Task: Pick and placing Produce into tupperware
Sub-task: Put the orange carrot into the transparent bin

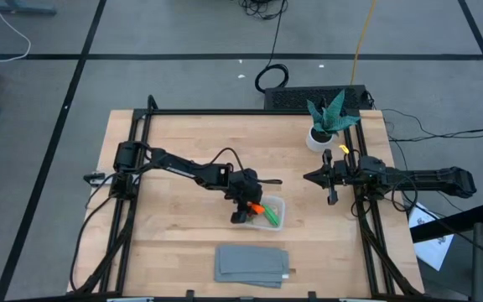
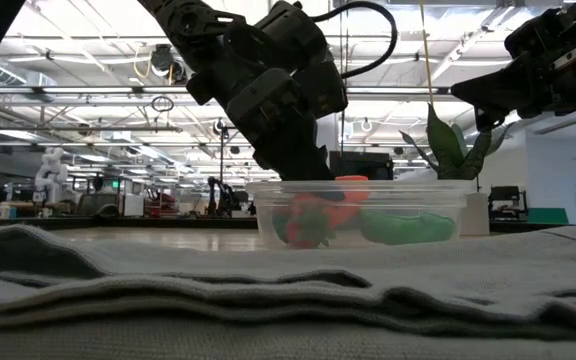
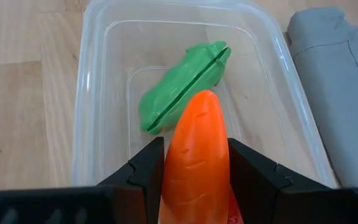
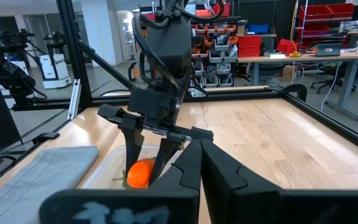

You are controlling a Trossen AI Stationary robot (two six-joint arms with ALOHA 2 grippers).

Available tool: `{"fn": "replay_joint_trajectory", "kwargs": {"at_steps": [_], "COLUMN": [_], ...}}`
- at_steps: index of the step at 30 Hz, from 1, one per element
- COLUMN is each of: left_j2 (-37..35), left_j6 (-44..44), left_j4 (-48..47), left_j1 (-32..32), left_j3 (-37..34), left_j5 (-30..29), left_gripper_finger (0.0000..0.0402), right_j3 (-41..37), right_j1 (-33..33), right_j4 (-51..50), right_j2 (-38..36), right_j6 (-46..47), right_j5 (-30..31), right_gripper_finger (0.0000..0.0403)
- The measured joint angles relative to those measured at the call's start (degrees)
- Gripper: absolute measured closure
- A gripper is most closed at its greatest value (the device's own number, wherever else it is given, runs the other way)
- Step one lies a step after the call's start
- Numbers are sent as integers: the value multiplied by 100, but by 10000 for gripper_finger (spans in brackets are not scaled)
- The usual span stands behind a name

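Over tupperware (image 3: 92, 93): left gripper (image 3: 194, 177) clamps carrot (image 3: 196, 155).

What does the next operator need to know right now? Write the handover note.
Left pincer: shut on the carrot, held over the tupperware.
Right pincer: shut, empty, waiting near the potted plant.
Done: green pod lies in the tupperware; something red also shows inside in the low view, likely the berry.
Left: release the carrot into the tupperware, then withdraw the arm.
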Motion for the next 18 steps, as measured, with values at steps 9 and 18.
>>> {"fn": "replay_joint_trajectory", "kwargs": {"at_steps": [9, 18], "left_j2": [222, 310], "left_j6": [-122, -155], "left_j4": [110, 299], "left_j1": [10, 46], "left_j3": [13, 13], "left_j5": [30, 197], "left_gripper_finger": [252, 252], "right_j3": [1, 2], "right_j1": [1, 0], "right_j4": [6, 7], "right_j2": [-1, -2], "right_j6": [2, 3], "right_j5": [1, 1], "right_gripper_finger": [403, 403]}}
